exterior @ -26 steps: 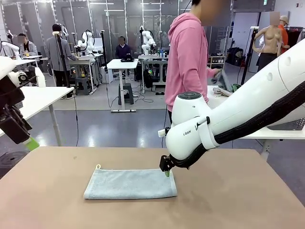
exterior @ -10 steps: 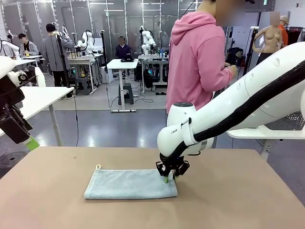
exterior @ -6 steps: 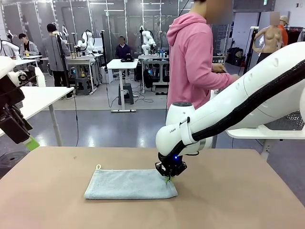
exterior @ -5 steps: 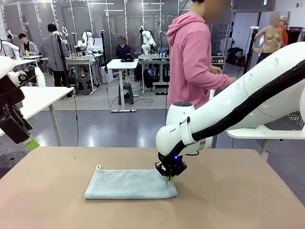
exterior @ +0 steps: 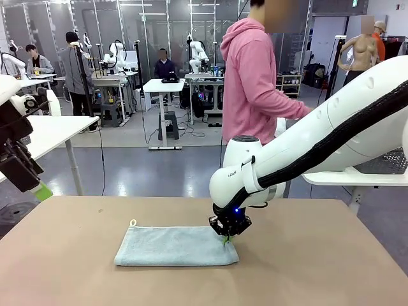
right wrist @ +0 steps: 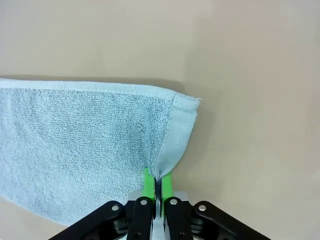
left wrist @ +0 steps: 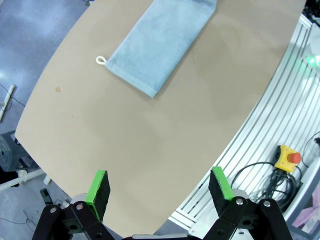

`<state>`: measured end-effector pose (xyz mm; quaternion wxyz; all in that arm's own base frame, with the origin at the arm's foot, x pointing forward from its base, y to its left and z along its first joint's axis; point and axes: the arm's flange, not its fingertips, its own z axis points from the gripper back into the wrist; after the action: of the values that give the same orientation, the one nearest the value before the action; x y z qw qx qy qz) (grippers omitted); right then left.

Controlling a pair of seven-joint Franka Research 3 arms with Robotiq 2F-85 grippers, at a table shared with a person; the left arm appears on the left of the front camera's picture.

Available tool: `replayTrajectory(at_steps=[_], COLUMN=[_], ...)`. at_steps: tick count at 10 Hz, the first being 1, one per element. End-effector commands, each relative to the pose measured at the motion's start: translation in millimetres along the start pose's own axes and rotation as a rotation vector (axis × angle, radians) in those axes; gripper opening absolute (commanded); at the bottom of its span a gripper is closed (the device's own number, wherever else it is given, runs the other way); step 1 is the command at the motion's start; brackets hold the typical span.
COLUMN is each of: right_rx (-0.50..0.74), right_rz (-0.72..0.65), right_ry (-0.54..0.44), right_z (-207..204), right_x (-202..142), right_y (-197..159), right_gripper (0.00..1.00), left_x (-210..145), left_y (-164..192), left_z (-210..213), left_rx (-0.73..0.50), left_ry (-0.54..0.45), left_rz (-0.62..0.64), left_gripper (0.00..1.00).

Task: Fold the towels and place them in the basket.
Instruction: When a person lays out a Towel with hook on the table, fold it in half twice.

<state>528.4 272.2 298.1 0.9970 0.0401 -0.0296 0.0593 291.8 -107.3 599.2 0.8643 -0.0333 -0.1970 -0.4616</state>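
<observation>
towel look: 1 light blue-grey terry towel (exterior: 176,246) is seen, folded into a long narrow strip. The pile is soft and nubby, and a flatter hem band runs along the short end in the right wrist view.
towel loop: 1 small pale loop (exterior: 132,223) is seen at the far-left corner, lying flat on the bench (exterior: 319,268).
towel place: it is laid flat near the middle of the bench, with its long side across the front view. Bare brown bench top is seen all round it.
towel edges: the long edges are seen straight and the layers lined up. The right short end is lifted a little where it is gripped.
right end effector: the right end effector (exterior: 225,239) is clenched on the towel at the right end, near the far corner. In the right wrist view a thin ridge of cloth is pinched between the 2 green pads (right wrist: 148,181), which are almost touching.
right arm: it is reached in from the right side and angled down onto the towel's end.
left end effector: the left end effector (left wrist: 159,180) is released, with its 2 green pads held wide apart and nothing between them. It is held high off the bench, well apart from the towel.
person: 1 person in a pink hoodie (exterior: 255,83) is seen standing at the far side, turned sideways to the bench.
</observation>
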Motion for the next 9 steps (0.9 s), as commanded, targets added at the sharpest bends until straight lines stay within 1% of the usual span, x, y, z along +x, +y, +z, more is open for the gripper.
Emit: replayTrajectory(at_steps=[1, 2, 3, 4, 5, 8, 9], right_rx=[-0.181, -0.249, -0.287, -0.305, -0.330, -0.322, -0.300], right_rz=[-0.007, -0.017, -0.032, -0.041, -0.021, 0.015, 0.042], right_ry=[-0.016, -0.017, -0.041, -0.069, -0.089, -0.140, -0.141], right_z=[26.7, 43.2, 59.9, 74.5, 87.2, 109.5, 116.1], right_x=[-13.9, -19.9, -26.4, -31.9, -37.9, -42.9, -43.5], right_y=[-25.9, -37.0, -42.9, -44.9, -44.2, -29.6, -21.3], right_gripper=[0.00, 0.00, 0.00, 0.00, 0.00, 0.00, 0.00], left_x=[2.6, 2.6, 2.6, 2.6, 2.6, 2.6, 2.6], left_y=[2.3, 2.3, 2.3, 2.3, 2.3, 2.3, 2.3], left_z=[2.4, 2.4, 2.4, 2.4, 2.4, 2.4, 2.4], left_rx=[0.014, 0.014, 0.014, 0.014, 0.014, 0.014, 0.014], left_ry=[0.017, 0.017, 0.017, 0.017, 0.017, 0.017, 0.017], left_rz=[0.003, 0.003, 0.003, 0.003, 0.003, 0.003, 0.003], left_gripper=[1.00, 1.00, 1.00, 1.00, 1.00, 1.00, 1.00])
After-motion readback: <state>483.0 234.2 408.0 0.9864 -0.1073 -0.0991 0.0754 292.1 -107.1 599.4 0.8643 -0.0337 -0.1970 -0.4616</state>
